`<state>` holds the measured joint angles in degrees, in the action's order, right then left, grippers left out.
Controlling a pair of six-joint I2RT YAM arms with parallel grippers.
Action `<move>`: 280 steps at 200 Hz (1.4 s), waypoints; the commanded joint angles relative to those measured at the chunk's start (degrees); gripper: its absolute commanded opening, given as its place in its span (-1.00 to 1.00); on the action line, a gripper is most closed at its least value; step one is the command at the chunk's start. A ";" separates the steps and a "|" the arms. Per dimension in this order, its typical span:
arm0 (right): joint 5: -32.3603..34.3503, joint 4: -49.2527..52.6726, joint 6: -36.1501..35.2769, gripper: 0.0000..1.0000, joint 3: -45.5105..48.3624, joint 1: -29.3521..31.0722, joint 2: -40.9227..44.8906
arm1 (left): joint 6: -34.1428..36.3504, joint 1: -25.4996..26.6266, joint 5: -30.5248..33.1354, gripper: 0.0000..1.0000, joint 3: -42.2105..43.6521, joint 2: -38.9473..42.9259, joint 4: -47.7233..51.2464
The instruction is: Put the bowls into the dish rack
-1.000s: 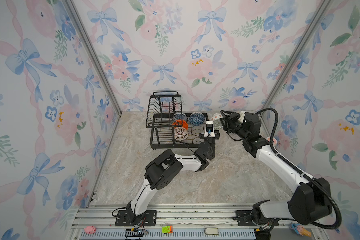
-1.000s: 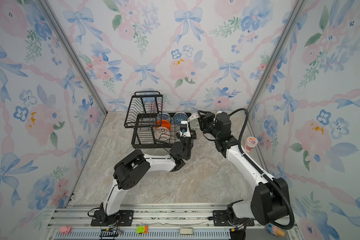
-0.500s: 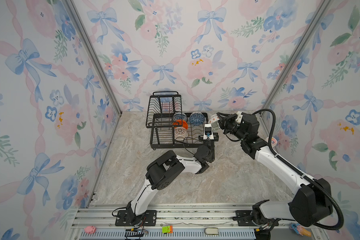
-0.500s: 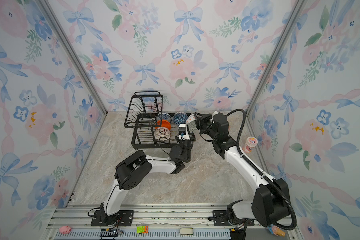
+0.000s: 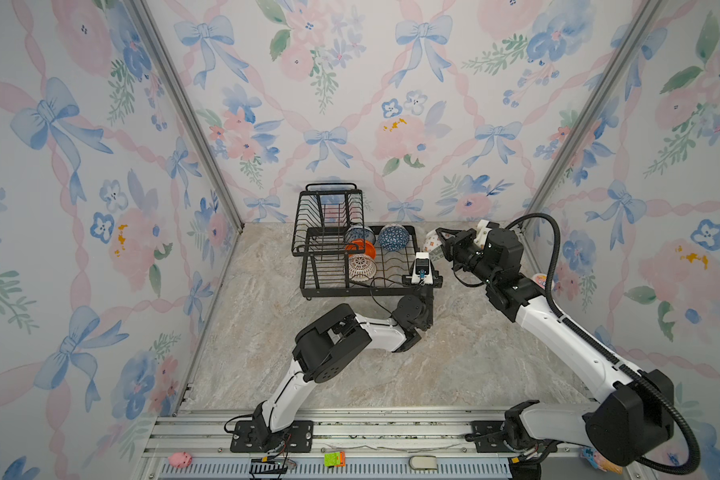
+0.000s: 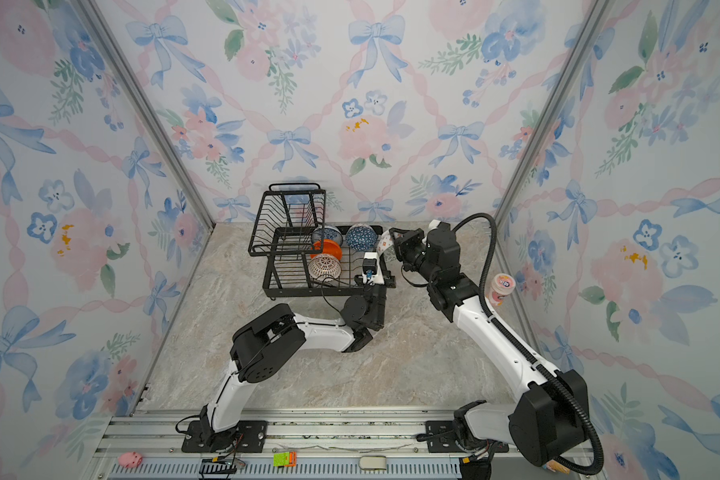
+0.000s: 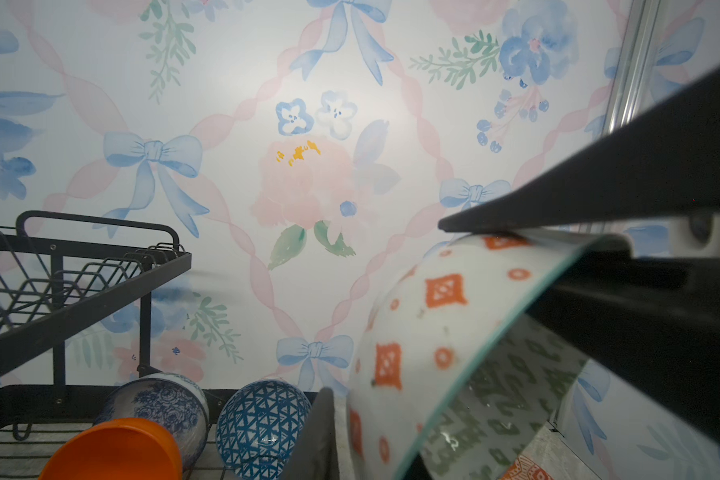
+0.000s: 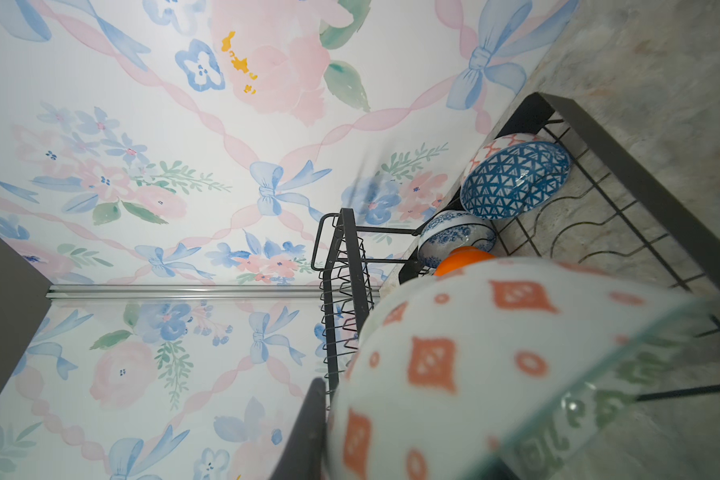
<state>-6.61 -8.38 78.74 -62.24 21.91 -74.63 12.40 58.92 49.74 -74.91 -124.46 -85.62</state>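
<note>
Bases of both arms sit on the metal rail [image 5: 350, 428] nearest us, with a small pink toy [image 5: 179, 459] on its front strip. Farther in, the left gripper [image 5: 427, 265] stands at the right end of the dish rack [image 5: 341, 291], by its near corner, pointing toward the far wall. In its wrist view we see one dark finger [image 7: 319, 436] just beside the outer wall of the orange-white patterned bowl [image 7: 429, 332]. We cannot tell whether this gripper pinches the bowl or stands loose.

A little farther, the right gripper [image 5: 444, 242] reaches in from the right and clamps that bowl by its rim, one finger on the outside, the other inside against the green pattern. The bowl is tilted on its side just beside the right end of the rack, outside the wires.

Inside the base tray we count four bowls. The white bowl with dark radial lines [image 5: 361, 267] is nearest, with the plain orange bowl [image 5: 364, 250] behind it. Then come the blue-white floral bowl [image 5: 354, 235] and, to its right, the blue geometric bowl [image 5: 393, 237] at the far rail. The raised upper basket [image 5: 329, 212] sits over the left part of the rack. Against the right wall stands a pink cup [image 6: 502, 288].
</note>
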 commanded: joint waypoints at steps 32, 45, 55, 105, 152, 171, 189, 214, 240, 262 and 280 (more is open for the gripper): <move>3.80 -0.68 -6.18 -1.00 -2.18 -0.38 1.06 | -0.37 -0.54 1.69 -0.27 0.90 0.85 -1.52; 3.67 -0.79 -6.79 -1.00 -2.27 -0.43 0.96 | -0.84 -0.56 1.69 -0.20 1.24 1.23 -0.86; 3.71 -0.95 -7.31 -1.00 -2.32 -0.58 0.98 | -1.36 -0.54 1.69 -0.12 1.73 1.71 0.05; 0.40 -4.66 -7.48 -1.00 -1.79 -3.55 0.18 | -5.63 -0.42 0.69 0.57 7.54 5.95 4.17; -3.94 -9.36 -7.03 -1.00 -0.94 -7.26 -1.63 | -12.14 1.35 -1.83 0.96 11.86 11.73 17.60; -5.48 -12.21 -6.80 -1.00 0.28 -8.77 -1.99 | -13.22 2.25 -3.53 0.96 12.56 15.02 25.50; -5.87 -12.59 -8.06 -1.00 0.67 -9.58 -2.02 | -16.59 2.19 -3.08 0.96 10.92 18.32 37.93; -5.34 -10.82 -11.47 -1.00 0.34 -9.61 -2.27 | -16.98 1.44 -5.89 0.96 8.46 22.53 49.22; -4.97 -12.15 -12.03 -1.00 1.17 -9.11 -3.34 | -19.34 -1.16 -11.87 0.96 4.73 26.63 63.32; -4.85 -14.25 -11.87 -1.00 1.37 -8.18 -5.00 | -20.08 -4.21 -17.00 0.96 4.39 30.14 70.20; -4.73 -15.96 -11.94 -1.00 0.85 -6.63 -6.93 | -19.88 -6.44 -19.25 0.96 5.15 33.03 75.09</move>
<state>-10.92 -17.76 68.45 -61.45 13.21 -79.48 -5.98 55.07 35.94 -69.67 -95.07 -22.70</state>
